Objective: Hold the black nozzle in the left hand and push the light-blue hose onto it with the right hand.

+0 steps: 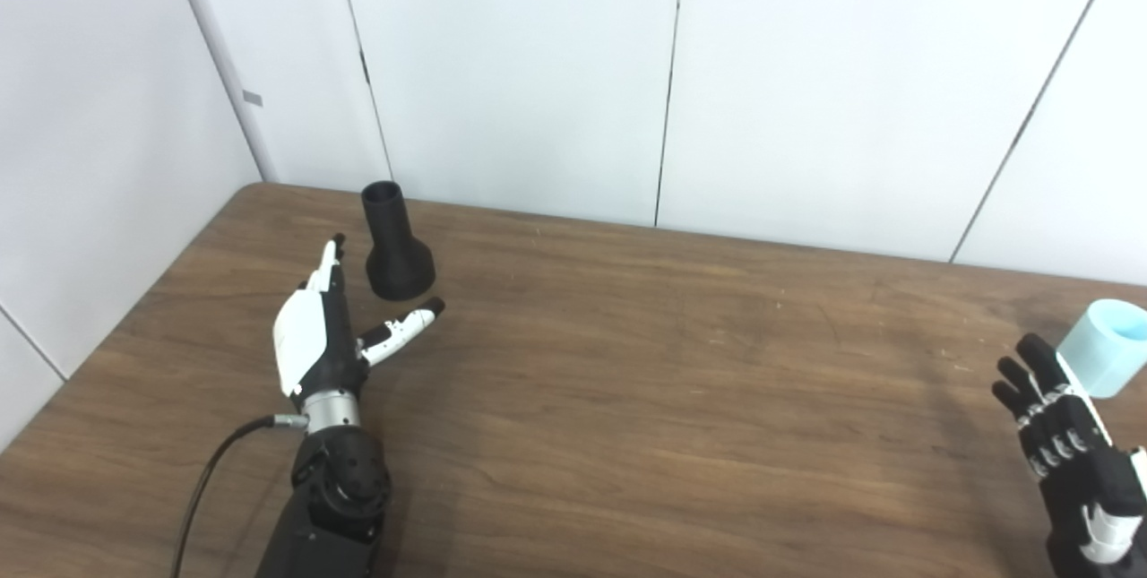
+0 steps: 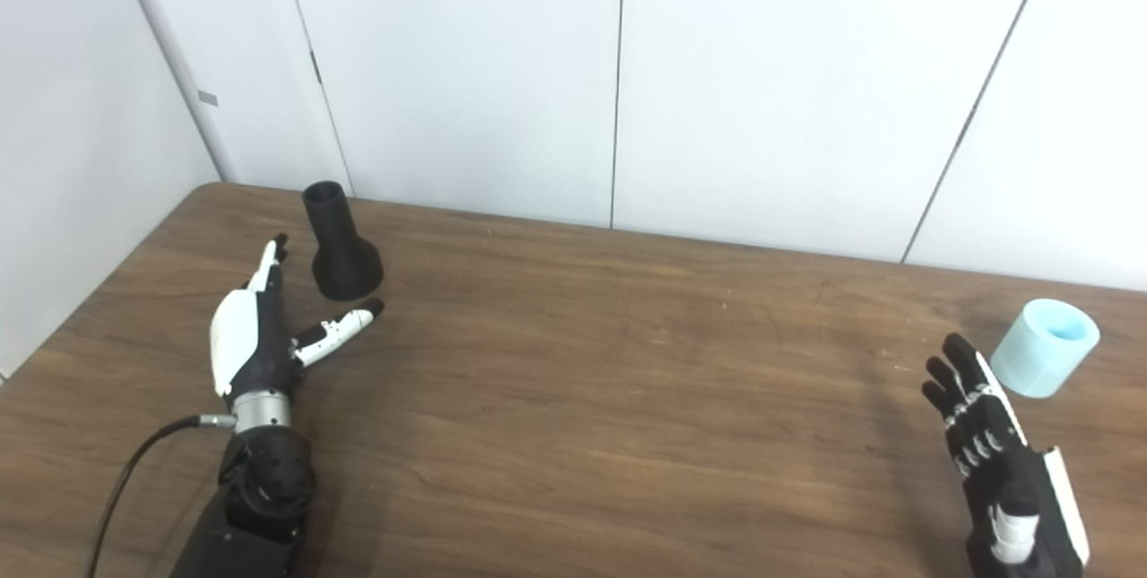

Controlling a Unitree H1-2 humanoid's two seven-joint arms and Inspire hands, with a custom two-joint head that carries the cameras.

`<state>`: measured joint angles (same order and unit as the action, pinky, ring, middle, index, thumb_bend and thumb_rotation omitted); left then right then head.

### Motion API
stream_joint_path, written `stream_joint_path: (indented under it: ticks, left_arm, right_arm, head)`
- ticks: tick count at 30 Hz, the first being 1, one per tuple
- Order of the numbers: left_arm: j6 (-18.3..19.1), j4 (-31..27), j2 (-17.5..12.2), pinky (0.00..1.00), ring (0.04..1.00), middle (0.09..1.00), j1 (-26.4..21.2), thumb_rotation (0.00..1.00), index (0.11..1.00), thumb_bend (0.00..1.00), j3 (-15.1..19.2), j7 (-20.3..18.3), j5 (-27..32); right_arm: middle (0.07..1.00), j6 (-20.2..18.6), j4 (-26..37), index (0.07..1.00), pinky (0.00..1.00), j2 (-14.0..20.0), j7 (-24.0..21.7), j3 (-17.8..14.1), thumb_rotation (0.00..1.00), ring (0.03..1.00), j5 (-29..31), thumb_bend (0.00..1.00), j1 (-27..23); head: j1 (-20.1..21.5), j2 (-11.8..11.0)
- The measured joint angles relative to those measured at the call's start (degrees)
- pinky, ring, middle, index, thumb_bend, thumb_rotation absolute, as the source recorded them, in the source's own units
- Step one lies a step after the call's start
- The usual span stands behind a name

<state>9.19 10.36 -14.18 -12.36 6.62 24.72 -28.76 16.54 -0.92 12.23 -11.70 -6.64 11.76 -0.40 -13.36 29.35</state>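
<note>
The black nozzle (image 1: 394,245) stands upright on its wide flared base at the back left of the wooden table (image 1: 627,363), narrow mouth up. My left hand (image 1: 327,327) lies just in front and to the left of it, open, fingers pointing toward the nozzle and thumb spread beneath its base, not touching. The light-blue hose piece (image 2: 1045,347), a short wide cylinder, stands at the far right. My right hand (image 2: 990,448) is open just in front of it, fingers reaching toward its left side, holding nothing.
White wall panels (image 1: 573,67) rise directly behind the table's back edge. A black cable (image 1: 211,479) runs from my left wrist down to the picture's bottom edge. The table's left edge slants close to my left arm.
</note>
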Motion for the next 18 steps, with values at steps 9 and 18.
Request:
stream_joint_path:
  ticks: [9,18]
  left_arm:
    - [0.06,3.08,-2.12,1.00,0.946,0.930,-2.01,0.45,0.892,0.82,-2.19,-1.56,-0.32]
    - [2.02,3.93,-2.03,1.00,0.962,0.936,-2.89,0.46,0.893,0.82,-2.16,-2.65,0.20]
  right_arm:
    - [0.976,-0.07,0.44,0.949,0.95,0.00,0.03,0.10,1.00,0.962,-0.23,0.80,0.39]
    - [0.973,-0.12,0.56,0.950,0.94,-0.01,0.09,0.35,1.00,0.961,-0.37,0.79,0.39]
  head:
    - [0.27,0.35]
    - [0.44,0.53]
